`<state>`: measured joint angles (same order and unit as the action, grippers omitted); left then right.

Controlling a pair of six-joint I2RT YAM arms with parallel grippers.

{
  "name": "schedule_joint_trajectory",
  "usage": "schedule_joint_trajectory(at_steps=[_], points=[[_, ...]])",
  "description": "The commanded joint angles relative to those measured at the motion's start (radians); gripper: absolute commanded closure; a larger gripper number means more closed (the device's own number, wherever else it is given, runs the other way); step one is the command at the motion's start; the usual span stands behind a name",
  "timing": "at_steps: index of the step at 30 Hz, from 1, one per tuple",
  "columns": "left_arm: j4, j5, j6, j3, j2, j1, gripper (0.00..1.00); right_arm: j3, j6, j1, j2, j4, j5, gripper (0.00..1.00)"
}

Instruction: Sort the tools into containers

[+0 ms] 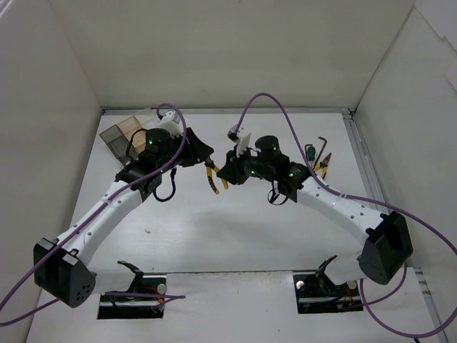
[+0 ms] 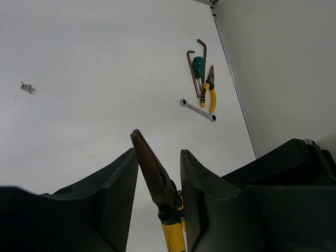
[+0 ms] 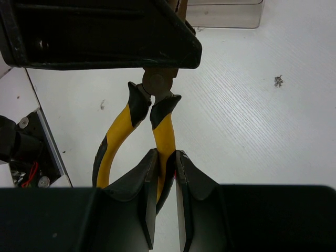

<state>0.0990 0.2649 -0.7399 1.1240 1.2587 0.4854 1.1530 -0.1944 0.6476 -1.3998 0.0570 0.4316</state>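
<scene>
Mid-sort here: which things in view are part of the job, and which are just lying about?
Job:
held pliers, gripped by right gripper
second pliers
green-handled screwdriver
hex keys
wrench
organiser tray

Lying about:
purple cables
debris speck

Yellow-and-black-handled pliers (image 3: 157,123), green-handled screwdriver (image 2: 198,67), silver wrench (image 2: 198,110), white table (image 1: 235,229), purple cables (image 1: 285,118).

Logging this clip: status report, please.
Right gripper shut on yellow-handled pliers, left gripper still closing around them, mid-handover. Organiser tray far left. Nothing obstructing.
</scene>
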Motion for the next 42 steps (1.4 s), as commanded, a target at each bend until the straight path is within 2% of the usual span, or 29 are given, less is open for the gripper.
schedule_joint_trajectory(at_steps=[1, 4, 9, 10, 12, 14, 15, 16, 18, 21, 27, 31, 37, 42], points=[[-0.058, 0.016, -0.013, 0.028, -0.018, 0.007, 0.67, 0.037, 0.007, 0.009, 0.051, -0.121, -0.01, 1.0], [-0.061, 0.019, -0.015, 0.026, -0.013, 0.007, 0.78, 0.042, 0.009, 0.018, 0.05, -0.12, -0.011, 1.0], [-0.064, 0.04, -0.019, 0.023, 0.004, 0.007, 0.87, 0.043, 0.012, 0.026, 0.045, -0.12, -0.019, 1.0], [-0.07, 0.046, -0.022, 0.025, 0.007, 0.007, 0.96, 0.043, 0.013, 0.03, 0.044, -0.121, -0.019, 1.0], [-0.064, 0.05, -0.024, 0.029, 0.01, 0.007, 1.0, 0.045, 0.009, 0.03, 0.042, -0.12, -0.025, 1.0], [-0.061, 0.036, -0.013, 0.03, 0.002, 0.007, 1.0, 0.043, 0.003, 0.029, 0.042, -0.118, -0.037, 0.9], [-0.061, 0.028, -0.009, 0.033, -0.004, 0.007, 1.0, 0.042, -0.002, 0.032, 0.042, -0.117, -0.042, 0.75], [-0.052, 0.019, 0.006, 0.034, -0.016, 0.007, 1.0, 0.04, -0.004, 0.03, 0.047, -0.114, -0.047, 0.65], [-0.039, -0.007, 0.028, 0.04, -0.03, -0.022, 1.0, 0.034, 0.001, 0.03, 0.05, -0.108, -0.054, 0.51], [-0.03, -0.019, 0.065, 0.042, -0.057, -0.071, 1.0, 0.027, 0.01, 0.026, 0.067, -0.083, -0.076, 0.36], [-0.009, -0.029, 0.152, 0.056, -0.088, -0.247, 1.0, -0.025, 0.003, -0.015, 0.139, -0.063, -0.116, 0.29], [0.033, -0.111, 0.263, 0.13, -0.064, -0.364, 1.0, -0.076, 0.0, -0.04, 0.189, 0.015, -0.18, 0.28], [0.056, -0.223, 0.339, 0.268, 0.07, -0.525, 1.0, -0.16, 0.004, -0.051, 0.283, 0.09, -0.277, 0.27], [0.065, -0.257, 0.367, 0.405, 0.258, -0.608, 1.0, -0.225, -0.017, -0.083, 0.361, 0.128, -0.326, 0.24]])
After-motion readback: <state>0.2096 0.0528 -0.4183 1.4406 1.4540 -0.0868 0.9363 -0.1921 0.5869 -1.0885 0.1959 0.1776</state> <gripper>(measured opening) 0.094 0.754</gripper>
